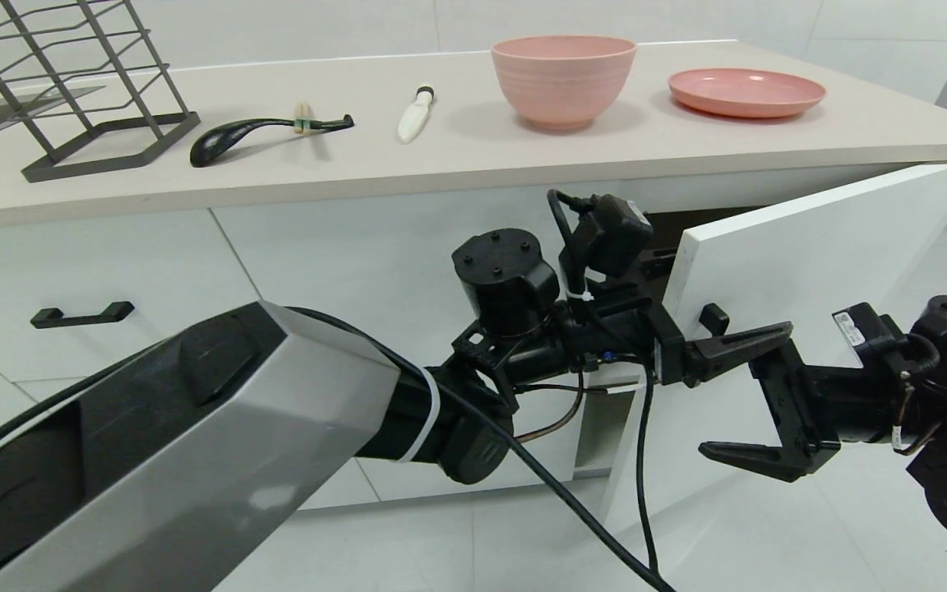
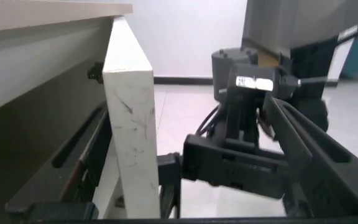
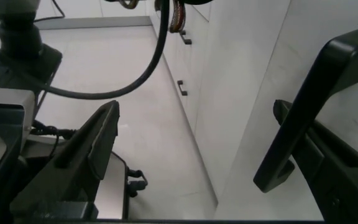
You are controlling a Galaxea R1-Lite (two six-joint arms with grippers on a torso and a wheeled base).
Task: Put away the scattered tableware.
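On the countertop (image 1: 473, 156) stand a pink bowl (image 1: 563, 78) and a pink plate (image 1: 746, 90), with a white-handled utensil (image 1: 415, 114) and a black spoon (image 1: 235, 136) lying to their left. Below, the white cabinet door (image 1: 810, 247) hangs open. My left gripper (image 1: 675, 358) is at the door's free edge (image 2: 129, 124), and its fingers are open. My right gripper (image 1: 749, 390) is open just in front of the door's outer face, beside the black door handle (image 1: 713, 316), with nothing between its fingers. The handle (image 3: 316, 106) shows close to one right finger (image 3: 98, 149).
A dark wire dish rack (image 1: 71, 82) stands at the counter's far left, beside a sink edge. A drawer with a black handle (image 1: 81, 314) lies under the counter at left. White tiled floor (image 1: 769, 534) spreads below and to the right of the open door.
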